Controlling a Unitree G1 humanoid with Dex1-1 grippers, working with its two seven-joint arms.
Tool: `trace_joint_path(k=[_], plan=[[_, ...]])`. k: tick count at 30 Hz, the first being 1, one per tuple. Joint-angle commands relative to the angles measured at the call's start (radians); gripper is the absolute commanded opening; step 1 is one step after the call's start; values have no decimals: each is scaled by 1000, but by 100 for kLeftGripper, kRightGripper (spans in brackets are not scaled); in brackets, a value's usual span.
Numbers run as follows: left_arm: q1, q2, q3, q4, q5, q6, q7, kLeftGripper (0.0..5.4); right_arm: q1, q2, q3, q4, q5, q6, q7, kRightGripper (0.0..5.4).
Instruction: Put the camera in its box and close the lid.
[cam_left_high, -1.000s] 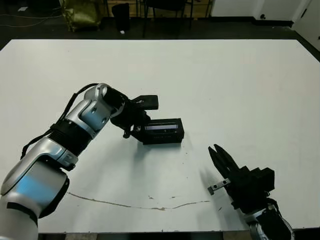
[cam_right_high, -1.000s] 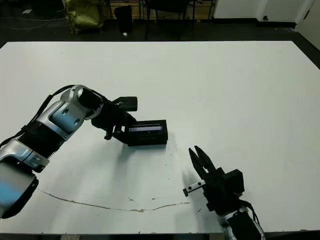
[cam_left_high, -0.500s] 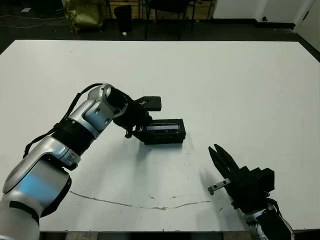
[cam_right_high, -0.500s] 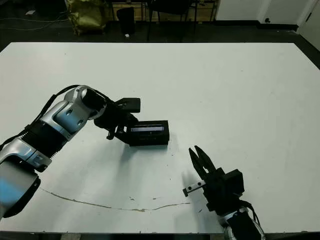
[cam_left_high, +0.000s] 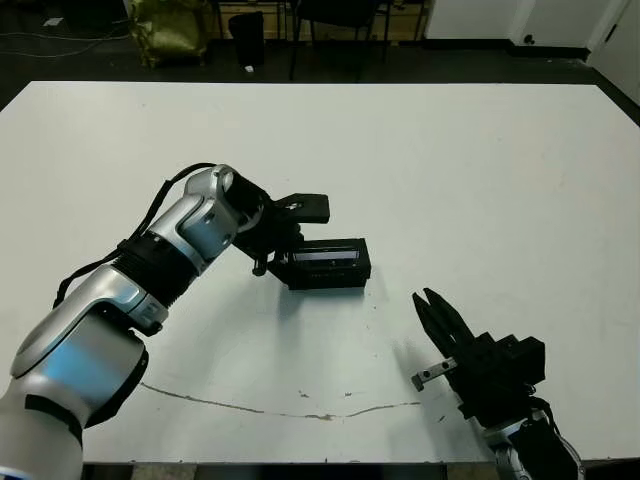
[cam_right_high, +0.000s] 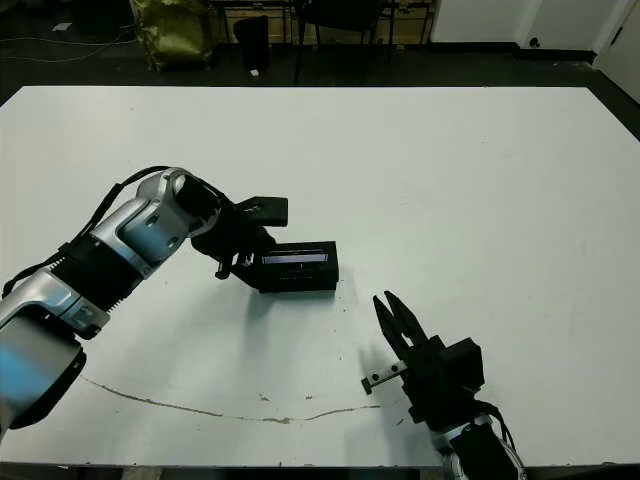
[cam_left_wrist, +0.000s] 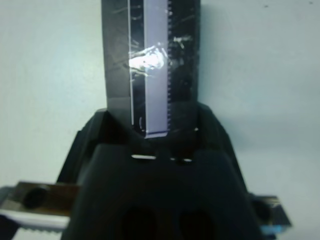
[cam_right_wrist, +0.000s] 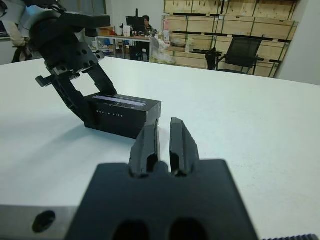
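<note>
The lid (cam_left_high: 328, 256), a black cover with a glossy grey-lavender strip on top, lies flat on the white table (cam_left_high: 480, 170) near its middle. My left gripper (cam_left_high: 272, 258) is at the lid's left end, and in the left wrist view its fingers (cam_left_wrist: 102, 120) hug both sides of the lid (cam_left_wrist: 155, 60). The box is hidden under the lid, and the camera is out of sight. My right gripper (cam_left_high: 428, 305) hovers low near the front edge, right of the lid, its fingers (cam_right_wrist: 147, 140) slightly apart and holding nothing.
A thin brown streak (cam_left_high: 280, 408) runs along the table near the front edge. Beyond the far edge are chair legs and a yellow-green bag (cam_left_high: 165, 25). In the right wrist view a person (cam_right_wrist: 146, 21) sits far behind, among shelves of crates.
My left forearm has swung slightly to the right while its gripper stays at the lid's end. The head view has shifted a little. The right gripper has barely moved.
</note>
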Motion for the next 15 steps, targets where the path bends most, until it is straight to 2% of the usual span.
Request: trace_joint_path(k=[1, 10, 12, 15], plan=[[90, 7, -97, 16, 67, 34, -19, 227, 46, 3, 11, 6, -16, 17, -14, 0], [86, -9, -120, 17, 85, -8, -8, 227, 58, 8, 18, 11, 3, 11, -20, 0], [88, -15, -120, 20, 84, 16, -12, 226, 59, 6, 16, 14, 0, 8, -21, 0], [89, -3, -144, 3, 97, -29, -28, 290, 61, 2, 14, 11, -3, 14, -25, 0]])
